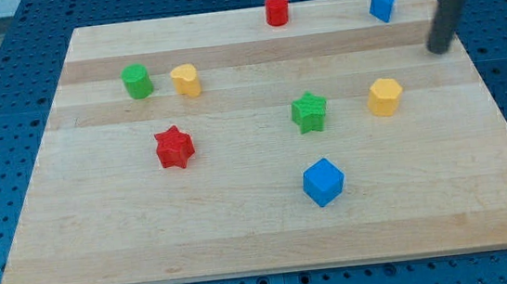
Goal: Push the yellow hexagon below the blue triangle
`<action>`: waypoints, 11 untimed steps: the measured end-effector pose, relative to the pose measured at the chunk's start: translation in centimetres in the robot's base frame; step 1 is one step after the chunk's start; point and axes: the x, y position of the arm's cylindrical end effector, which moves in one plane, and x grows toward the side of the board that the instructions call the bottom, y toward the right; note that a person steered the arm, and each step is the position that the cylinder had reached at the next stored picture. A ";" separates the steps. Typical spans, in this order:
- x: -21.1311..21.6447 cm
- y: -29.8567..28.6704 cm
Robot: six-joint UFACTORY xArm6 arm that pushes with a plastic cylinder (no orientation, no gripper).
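Observation:
The yellow hexagon (384, 96) lies on the wooden board at the view's right of centre. The blue triangle (383, 5) sits near the board's top edge, almost straight above the hexagon with a wide gap between them. My tip (438, 50) is the lower end of a dark rod that comes in from the view's top right. It stands to the right of and above the hexagon, and to the right of and below the triangle, touching neither.
On the board (245, 245) also lie a red cylinder (277, 10) at the top, a green cylinder (137, 81) and a yellow block (186, 79) at the upper left, a red star (175, 147), a green star (308, 111) and a blue cube (323, 182).

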 end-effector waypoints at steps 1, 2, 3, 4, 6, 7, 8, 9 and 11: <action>10.3 -0.4; 16.5 -6.8; 15.8 -12.4; 12.0 -13.3; 6.3 -12.7; 4.3 -11.6; 2.4 -11.3; 5.9 -10.7; 1.7 -8.5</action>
